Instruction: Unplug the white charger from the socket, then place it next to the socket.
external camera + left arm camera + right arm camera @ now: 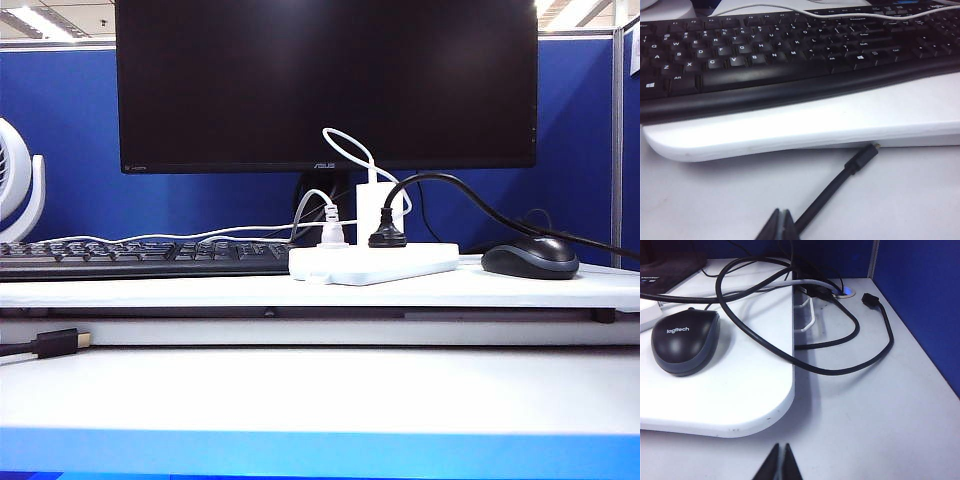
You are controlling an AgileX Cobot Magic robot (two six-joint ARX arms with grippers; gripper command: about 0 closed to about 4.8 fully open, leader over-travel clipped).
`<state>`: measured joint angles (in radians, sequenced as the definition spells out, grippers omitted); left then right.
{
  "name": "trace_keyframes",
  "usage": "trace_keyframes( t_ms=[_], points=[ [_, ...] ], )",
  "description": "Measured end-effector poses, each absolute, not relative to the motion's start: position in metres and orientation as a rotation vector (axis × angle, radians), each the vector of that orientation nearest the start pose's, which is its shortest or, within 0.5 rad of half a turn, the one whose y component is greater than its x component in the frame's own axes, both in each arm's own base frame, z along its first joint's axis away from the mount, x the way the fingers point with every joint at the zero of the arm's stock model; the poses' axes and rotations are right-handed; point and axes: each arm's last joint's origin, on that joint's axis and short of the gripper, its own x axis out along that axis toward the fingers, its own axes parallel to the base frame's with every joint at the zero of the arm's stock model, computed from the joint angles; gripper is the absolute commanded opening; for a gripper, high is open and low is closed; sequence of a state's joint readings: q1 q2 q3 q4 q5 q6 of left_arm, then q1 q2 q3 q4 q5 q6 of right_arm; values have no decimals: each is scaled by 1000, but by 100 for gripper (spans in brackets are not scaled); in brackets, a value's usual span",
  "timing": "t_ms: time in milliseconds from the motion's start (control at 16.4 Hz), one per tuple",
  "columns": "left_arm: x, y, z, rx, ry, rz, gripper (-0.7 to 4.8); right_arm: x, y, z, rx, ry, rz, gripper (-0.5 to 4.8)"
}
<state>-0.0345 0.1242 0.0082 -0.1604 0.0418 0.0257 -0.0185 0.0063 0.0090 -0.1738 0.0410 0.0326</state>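
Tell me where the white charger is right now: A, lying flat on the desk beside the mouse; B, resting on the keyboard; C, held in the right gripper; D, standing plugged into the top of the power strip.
D: the white charger stands upright on top of the socket, between the grey-white plug and the black plug. Both the left gripper and the right gripper are shut and empty, back at the near edge of the desk.

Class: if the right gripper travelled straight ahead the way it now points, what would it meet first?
Probably the rounded edge of the raised white board, ahead of the shut right gripper; depth is uncertain.
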Motion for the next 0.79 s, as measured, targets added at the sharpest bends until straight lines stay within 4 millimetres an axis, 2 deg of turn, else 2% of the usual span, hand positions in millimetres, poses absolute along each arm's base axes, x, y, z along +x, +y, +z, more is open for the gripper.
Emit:
trace_keyframes(
  t_ms=[549, 670, 792],
  points=[
    [101, -5, 141, 2, 274, -75, -4, 96, -3, 151, 32, 158, -62, -6],
    [102, -4, 143, -77, 258, -35, -4, 95, -3, 161, 54, 116, -63, -6],
    [103, -3, 151, -181, 191, 14, -4, 90, -3, 186, 73, 24, -60, -6]
  ],
)
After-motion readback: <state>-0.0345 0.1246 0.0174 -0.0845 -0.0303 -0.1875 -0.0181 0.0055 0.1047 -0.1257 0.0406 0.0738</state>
